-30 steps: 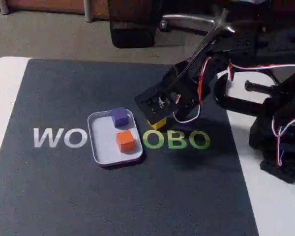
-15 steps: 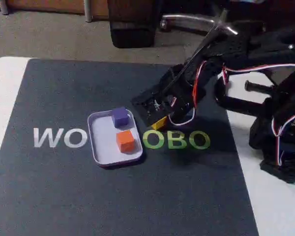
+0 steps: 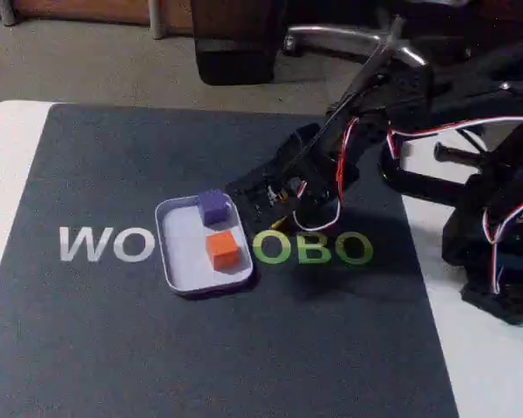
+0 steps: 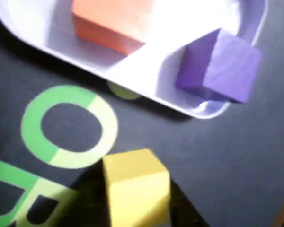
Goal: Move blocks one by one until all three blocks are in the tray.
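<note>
**Yellow cube at the gripper, two cubes in the tray**

- Gripper (image 3: 277,216): seen in the fixed view low over the dark mat, just right of the tray's right rim. Fingertips are hidden under the black gripper body and wiring; whether the jaws are apart or clamped cannot be told.
- Yellow block (image 4: 136,187): seen in the wrist view at the bottom of the frame, large and close to the lens, over the dark mat beside the green letter O (image 4: 68,126). In the fixed view only a sliver of yellow is glimpsed below the gripper. Whether it is resting on the mat or lifted cannot be told.
- Tray (image 3: 179,261): placed on the mat between the white "WO" and green "OBO" lettering (image 3: 312,249), its right edge covering part of the print.
- Purple block (image 3: 213,206): found inside the tray at its far right corner, as the fixed view shows it, against the rim.
- Orange block (image 3: 223,249): found inside the tray, nearer the camera than the purple one and close to the right rim; the two cubes are near but apart.
- Mat (image 3: 113,348): laid on a white table (image 3: 4,148); the arm's base and clamp (image 3: 497,244) are noted at the right edge.
</note>
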